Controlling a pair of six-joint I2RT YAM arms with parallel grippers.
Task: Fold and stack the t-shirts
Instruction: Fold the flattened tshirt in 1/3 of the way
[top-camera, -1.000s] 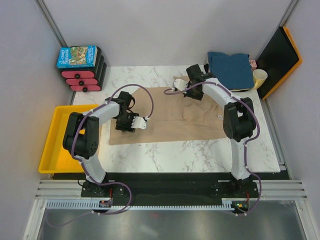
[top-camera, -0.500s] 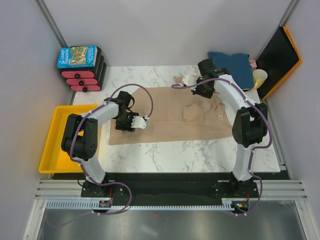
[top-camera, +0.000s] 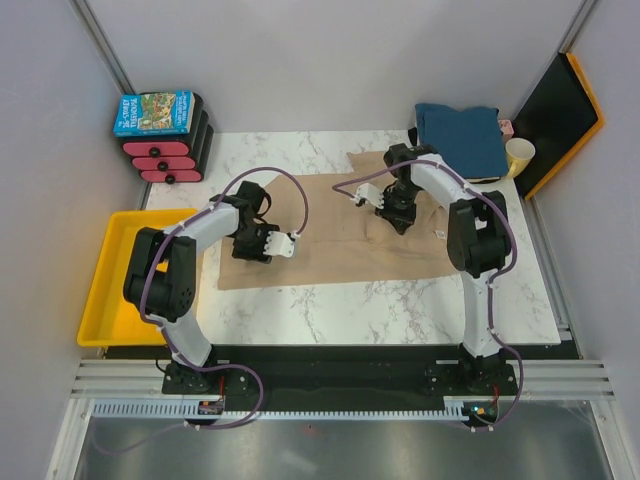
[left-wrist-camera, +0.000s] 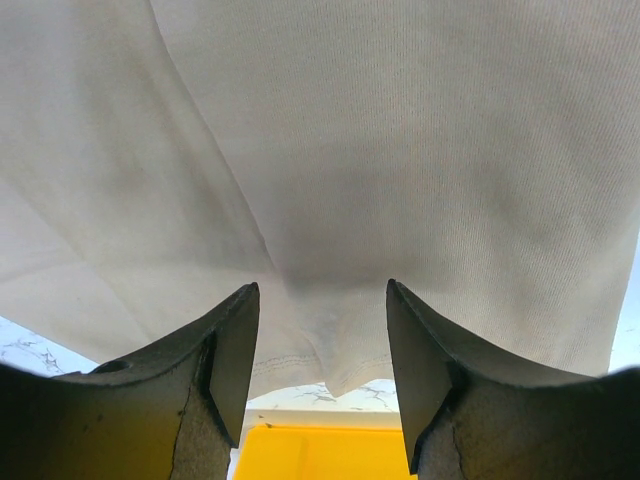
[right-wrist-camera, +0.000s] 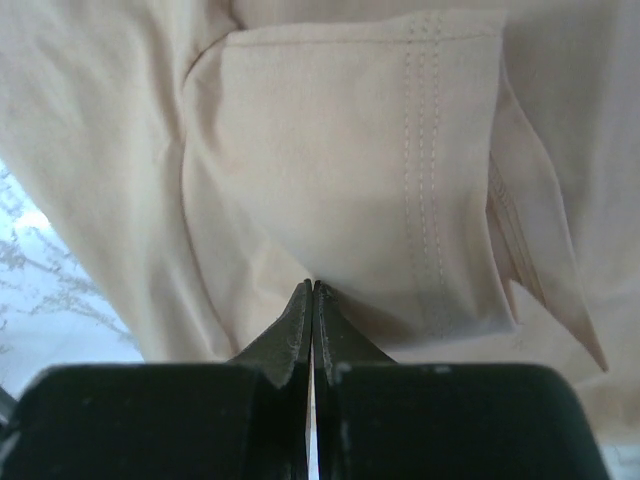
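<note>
A large tan t-shirt lies spread across the marble table. My left gripper hovers over its left part. In the left wrist view the gripper stands open with the shirt's stitched hem between the two fingers, neither touching it. My right gripper rests on the shirt's right half. Seen from the right wrist, it is shut, the cloth puckering at its tips, beside a folded sleeve with double stitching. A folded teal-blue t-shirt sits at the back right.
A yellow tray hangs off the table's left edge, also showing below the hem. The blue picture box tops red-and-black cases at the back left. A pale yellow cup and a black-and-orange board stand at the back right.
My right arm swung back toward the teal shirt, then came forward onto the middle-right of the tan shirt, staying shut. The cloth there shifted. The left arm has hardly moved.
</note>
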